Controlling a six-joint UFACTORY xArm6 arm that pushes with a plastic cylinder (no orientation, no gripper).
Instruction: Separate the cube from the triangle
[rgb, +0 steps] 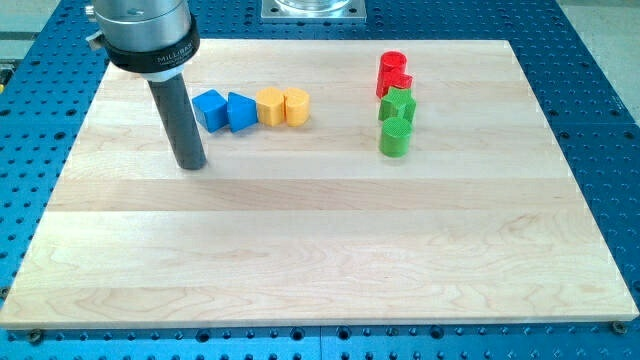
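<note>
We have no pincer to open or close, only a dark rod (180, 115) that ends in my tip (191, 165). My tip rests on the wooden board (320, 250), toward the view's top left part.

The blue cube (209, 109) sits at about one o'clock from my tip, near it but not touching. Just at three o'clock of the cube is the blue triangle (241, 111). The two blue blocks sit side by side and seem to touch.

Next in the same row, at three o'clock of the triangle, comes a yellow block (271, 105) with many sides, and then a yellow heart-shaped block. These four blocks make one short line across the board.

Well apart, toward the view's top right part, four more blocks stand in a line going from twelve o'clock to six o'clock. At the top are a red cylinder (391, 65) and a red block (396, 83) whose shape we cannot make out. Below them is a green block (397, 105) that looks like a star, and last a green cylinder (394, 139).

The board lies on a blue table (600, 60) full of small holes.
</note>
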